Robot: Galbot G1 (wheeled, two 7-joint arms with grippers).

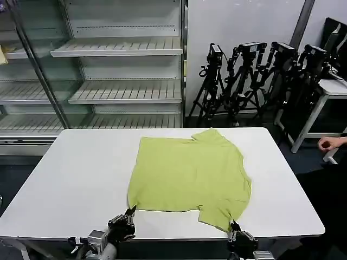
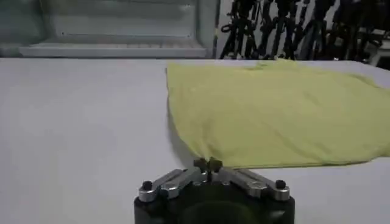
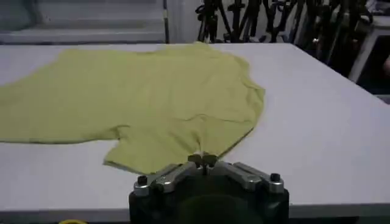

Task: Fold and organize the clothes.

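The clothes are one lime short-sleeved T-shirt [image 1: 190,173] lying flat on the white table [image 1: 76,179], collar end toward the right side. My left gripper [image 1: 130,210] is at the shirt's near left corner, and in the left wrist view this gripper [image 2: 208,164] is shut on the tip of the fabric [image 2: 274,115]. My right gripper [image 1: 234,224] is at the near right corner by the sleeve. In the right wrist view that gripper [image 3: 203,160] is shut on the sleeve, and the cloth [image 3: 152,97] puckers toward the tips.
Both grippers sit at the table's near edge [image 1: 173,237]. Bare tabletop lies left and right of the shirt. White shelving [image 1: 119,49] stands behind the table, with black tripods [image 1: 255,76] at the back right and another white table [image 1: 331,89] at far right.
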